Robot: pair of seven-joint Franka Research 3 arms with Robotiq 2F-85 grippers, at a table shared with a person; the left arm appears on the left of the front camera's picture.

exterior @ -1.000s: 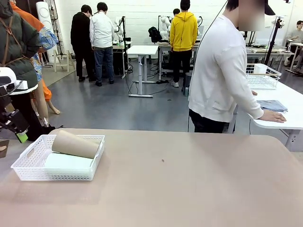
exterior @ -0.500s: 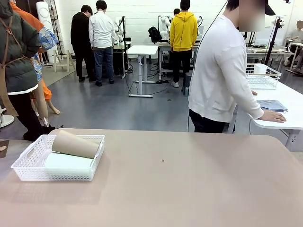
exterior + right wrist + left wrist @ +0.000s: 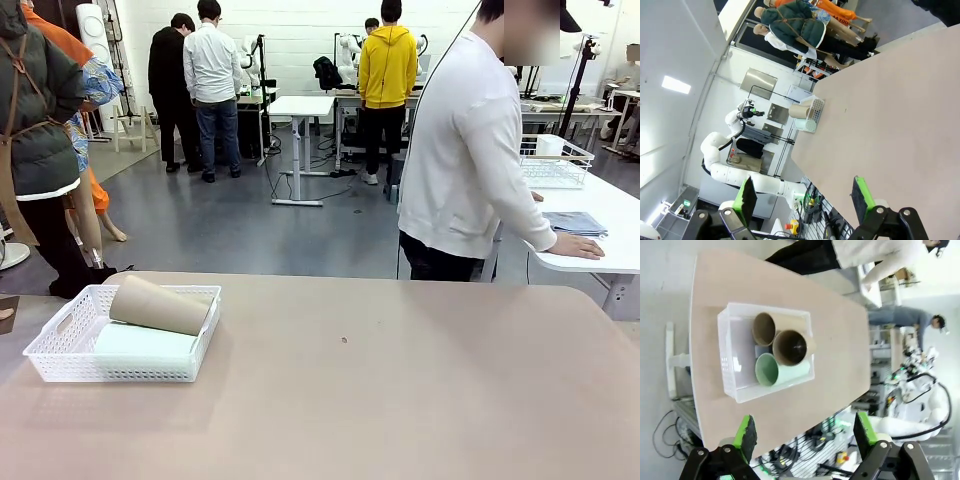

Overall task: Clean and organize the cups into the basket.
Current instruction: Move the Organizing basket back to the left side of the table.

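Cups (image 3: 780, 352) | three lie on their sides in basket (image 3: 730, 360) at table's left part, mint one lowest | left gripper (image 3: 802, 432), fingers apart and empty, has lifted out of the front view since a second ago, now high off to the left of basket | right gripper (image 3: 805, 197) spread, empty, over bare table (image 3: 900, 115) | task looks done | person (image 3: 470, 150) beyond far edge, turned away

right wrist cam | my right gripper (image 3: 804, 197) sits at the bottom edge, green pads (image 3: 747, 196) spread wide, nothing between | tan table (image 3: 890, 125) beyond | far off: white basket (image 3: 817, 109) holding cups (image 3: 800, 111) | left arm (image 3: 727, 165) raised past it
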